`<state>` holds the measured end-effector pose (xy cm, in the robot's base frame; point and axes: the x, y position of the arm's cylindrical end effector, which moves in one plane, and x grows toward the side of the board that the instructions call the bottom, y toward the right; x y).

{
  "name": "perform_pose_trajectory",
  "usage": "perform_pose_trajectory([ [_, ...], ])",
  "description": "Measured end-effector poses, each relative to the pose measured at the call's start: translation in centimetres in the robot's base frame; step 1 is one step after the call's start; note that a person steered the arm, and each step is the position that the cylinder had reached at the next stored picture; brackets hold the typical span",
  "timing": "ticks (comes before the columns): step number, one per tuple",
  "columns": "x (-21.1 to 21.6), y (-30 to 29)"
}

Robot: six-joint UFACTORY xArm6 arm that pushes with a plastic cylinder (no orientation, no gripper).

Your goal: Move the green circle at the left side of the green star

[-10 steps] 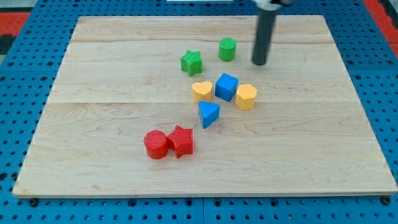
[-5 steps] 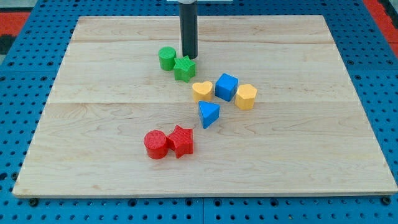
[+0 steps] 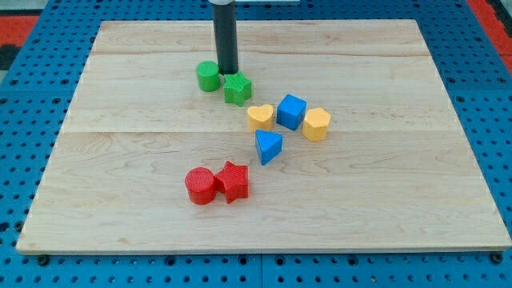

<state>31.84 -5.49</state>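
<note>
Pale wooden table (image 3: 384, 200): green circle block (image 3: 208, 76) sits just left of green star block (image 3: 237, 88); my tip (image 3: 228, 72), a bare rod holding nothing, is wedged between. Placement looks done; next, withdraw cleanly

A lab: wooden board (image 3: 400, 200) on blue perforated bench (image 3: 32, 96).

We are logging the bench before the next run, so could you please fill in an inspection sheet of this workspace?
Surface: wooden board, flat.
Job's things: green circle just to the view's left of green star.
Clutter: yellow heart, blue cube, yellow block, blue triangle, red cylinder against red star.
Grippers: none; my tip sits behind the two green blocks.
Cables: nothing seen.
Surroundings: blue pegboard.
</note>
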Motion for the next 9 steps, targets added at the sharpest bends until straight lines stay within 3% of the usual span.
perform_pose_trajectory([
  [3, -0.7, -2.0],
  [4, -1.8, 4.0],
  [6, -2.2, -2.9],
  [7, -2.2, -2.7],
  [9, 0.5, -9.9],
])
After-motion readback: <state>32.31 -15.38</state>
